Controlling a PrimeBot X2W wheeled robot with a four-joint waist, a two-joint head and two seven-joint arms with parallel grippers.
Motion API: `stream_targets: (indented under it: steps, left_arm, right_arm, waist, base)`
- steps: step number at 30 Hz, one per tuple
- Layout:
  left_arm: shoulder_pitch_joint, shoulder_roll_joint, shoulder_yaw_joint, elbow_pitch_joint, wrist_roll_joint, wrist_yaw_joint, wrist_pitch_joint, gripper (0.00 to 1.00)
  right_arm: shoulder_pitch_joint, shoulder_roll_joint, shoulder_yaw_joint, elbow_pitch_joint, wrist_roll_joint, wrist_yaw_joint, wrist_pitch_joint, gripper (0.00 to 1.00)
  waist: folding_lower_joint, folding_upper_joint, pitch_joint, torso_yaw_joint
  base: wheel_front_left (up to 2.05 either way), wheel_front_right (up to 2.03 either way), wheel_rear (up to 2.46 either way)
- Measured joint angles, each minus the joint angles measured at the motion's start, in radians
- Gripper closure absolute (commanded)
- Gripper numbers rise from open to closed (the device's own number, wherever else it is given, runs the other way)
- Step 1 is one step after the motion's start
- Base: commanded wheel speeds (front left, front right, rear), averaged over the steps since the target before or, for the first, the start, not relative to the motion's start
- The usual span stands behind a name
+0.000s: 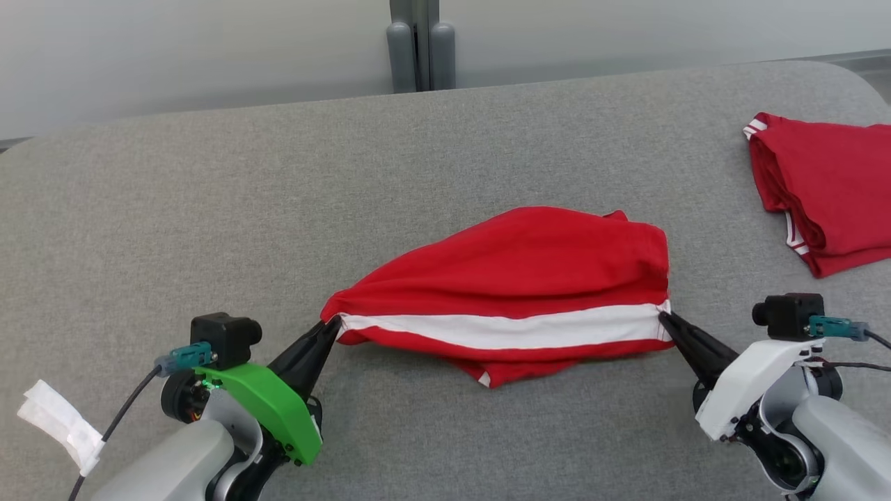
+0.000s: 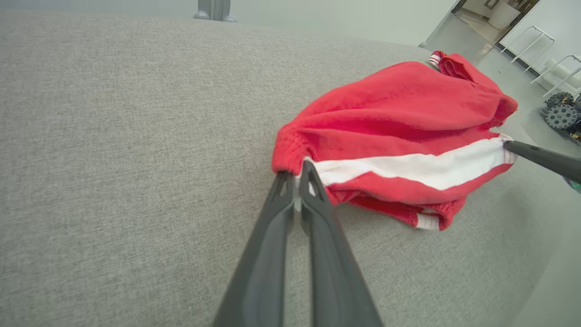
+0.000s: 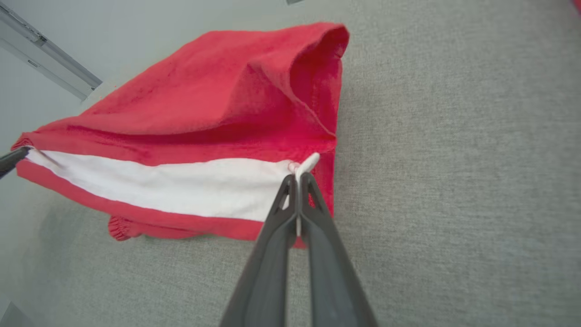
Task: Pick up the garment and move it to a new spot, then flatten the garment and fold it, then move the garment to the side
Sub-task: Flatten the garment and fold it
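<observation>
Garment [image 1: 515,278] stretched between left claw [image 1: 334,323] and right claw [image 1: 663,317], both clamped onto its ends.

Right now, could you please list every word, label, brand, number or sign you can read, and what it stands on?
None: no word, number or logo can be read here.
The red garment carries only a plain white stripe.
The white tape at the head view's lower left looks blank.

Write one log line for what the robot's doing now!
left gripper: shut on red garment, left end | right gripper: shut on its right end | garment: stretched between them on grey table | second red garment: far right
</observation>
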Motion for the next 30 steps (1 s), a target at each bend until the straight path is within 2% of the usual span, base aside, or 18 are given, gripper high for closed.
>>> stream_targets:
  steps: [4, 7, 12, 15, 18, 23, 26, 30]
  left_arm:
    - [-0.002, 0.019, 0.005, -0.058, 0.011, -0.002, 0.001, 1.00]
    - [-0.028, 0.048, 0.024, -0.151, -0.018, -0.015, 0.036, 1.00]
    - [-0.144, 0.129, 0.071, -0.338, -0.103, -0.020, 0.202, 1.00]
    - [-0.293, 0.163, 0.121, -0.411, -0.113, 0.002, 0.296, 1.00]
    - [-0.466, 0.161, 0.152, -0.398, -0.048, 0.005, 0.347, 1.00]
    - [-0.741, 0.098, 0.159, -0.242, 0.109, -0.050, 0.358, 1.00]
    - [-0.898, 0.042, 0.161, -0.124, 0.218, -0.080, 0.277, 1.00]
    - [-1.030, -0.013, 0.151, -0.011, 0.327, -0.097, 0.123, 1.00]
  right_arm:
    - [0.005, -0.065, -0.014, -0.081, 0.031, 0.000, -0.057, 1.00]
    - [0.001, -0.126, -0.060, -0.158, 0.048, 0.000, -0.094, 1.00]
    - [-0.072, -0.213, -0.171, -0.271, 0.079, 0.000, -0.113, 1.00]
    - [-0.178, -0.247, -0.230, -0.291, 0.058, 0.000, -0.094, 1.00]
    - [-0.324, -0.241, -0.252, -0.276, 0.020, 0.000, -0.072, 1.00]
    - [-0.620, -0.181, -0.244, -0.154, -0.063, 0.000, -0.051, 1.00]
    - [-0.799, -0.125, -0.238, -0.078, -0.118, 0.000, -0.091, 1.00]
    - [-0.925, -0.073, -0.224, -0.029, -0.143, 0.000, -0.137, 1.00]
  waist:
    - [0.0000, 0.0000, -0.028, -0.010]
    - [0.0000, 0.0000, -0.047, -0.019]
    - [0.0000, 0.0000, -0.056, -0.042]
    - [0.0000, 0.0000, -0.036, -0.052]
    - [0.0000, 0.0000, -0.001, -0.062]
    - [0.0000, 0.0000, 0.087, -0.075]
    - [0.0000, 0.0000, 0.161, -0.078]
    - [0.0001, 0.0000, 0.250, -0.079]
  base:
    - [0.00, 0.00, 0.00]
    - [0.00, 0.00, 0.00]
    - [0.00, 0.00, 0.00]
    - [0.00, 0.00, 0.00]
    - [0.00, 0.00, 0.00]
    - [0.00, 0.00, 0.00]
    - [0.00, 0.00, 0.00]
    - [0.00, 0.00, 0.00]
